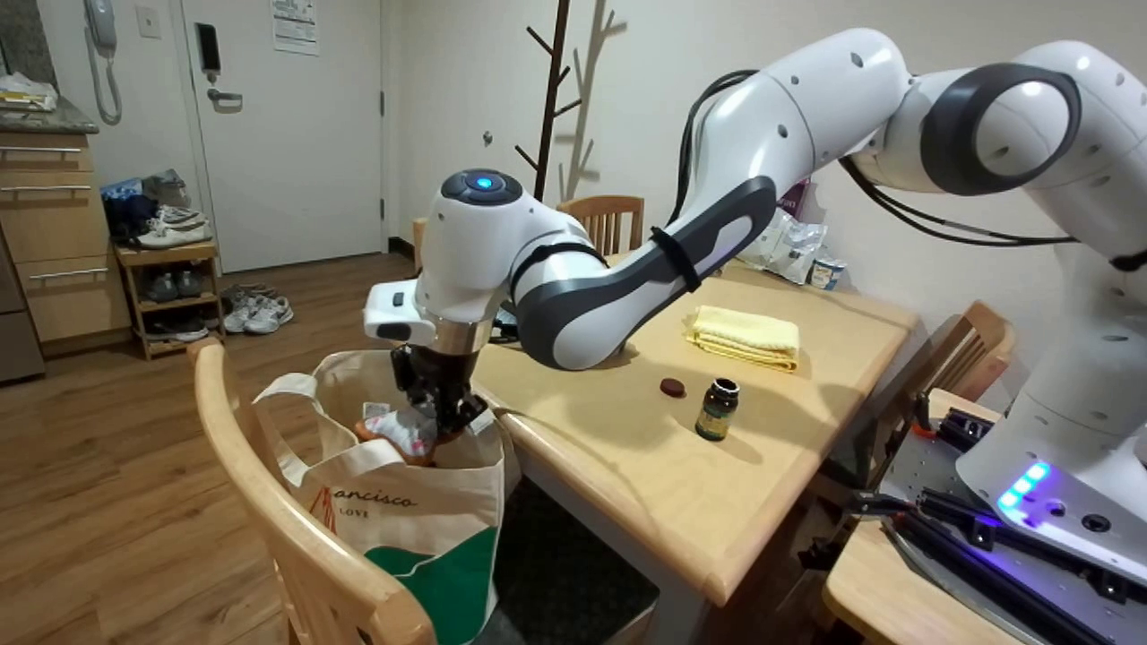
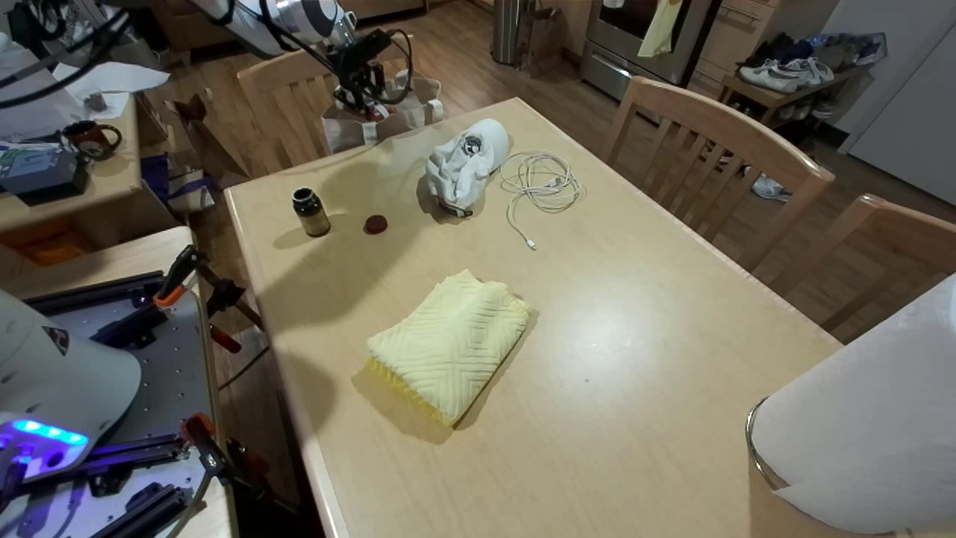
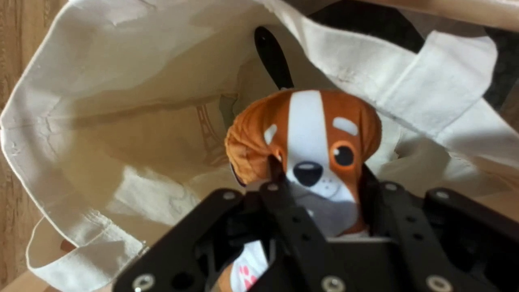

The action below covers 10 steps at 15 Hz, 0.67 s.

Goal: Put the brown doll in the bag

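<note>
The gripper [image 3: 323,178] is black, with angular linked fingers and bright screw heads. The doll [image 3: 308,134] is soft fabric: a rounded brown dog's head with a white stripe and dark nose, above a white garment with pink marks. The bag [image 1: 408,520] is creased off-white fabric with flat sewn straps, lettering and a green patch; a smooth black handle [image 3: 273,59] shows inside it. The table [image 1: 618,457] has a smooth, pale wood top carrying a round brown lid [image 1: 672,387], an upright open bottle [image 1: 717,409], a wrinkled white cap [image 2: 459,172], a coiled white cable [image 2: 541,183] and a folded yellow cloth [image 2: 452,344] with a ribbed surface. The gripper holds the doll by the head, one finger on each side, the face toward the wrist camera. In an exterior view, the doll is within the mouth of the bag; whether it touches the fabric cannot be told. In the wrist view, open room inside the bag lies to the left of the head; on the right, the rim runs just beside it. Outside the bag, the table edge is near on one side, the curved back of a wooden chair [image 1: 271,502] on another.
</note>
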Available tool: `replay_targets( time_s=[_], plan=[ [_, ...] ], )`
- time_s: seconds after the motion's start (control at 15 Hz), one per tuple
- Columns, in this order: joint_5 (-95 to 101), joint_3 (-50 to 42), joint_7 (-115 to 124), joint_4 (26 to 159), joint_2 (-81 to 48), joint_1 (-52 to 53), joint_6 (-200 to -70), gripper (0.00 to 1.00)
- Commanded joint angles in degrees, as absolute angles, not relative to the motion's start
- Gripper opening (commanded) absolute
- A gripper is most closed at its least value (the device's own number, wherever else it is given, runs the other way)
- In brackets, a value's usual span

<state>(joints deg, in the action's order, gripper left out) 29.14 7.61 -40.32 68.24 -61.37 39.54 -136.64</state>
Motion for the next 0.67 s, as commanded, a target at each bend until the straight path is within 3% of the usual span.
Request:
replay_targets(
  time_s=[0.0,0.27,0.6],
  plan=[
    [29.2,7.2,-38.9,68.8,-59.2,39.7,-136.7,0.73],
    [28.3,7.9,-39.6,68.6,-55.6,38.7,-135.9,0.99],
    [27.1,7.9,-38.3,68.4,-52.2,38.1,-134.4,1.00]
  ],
)
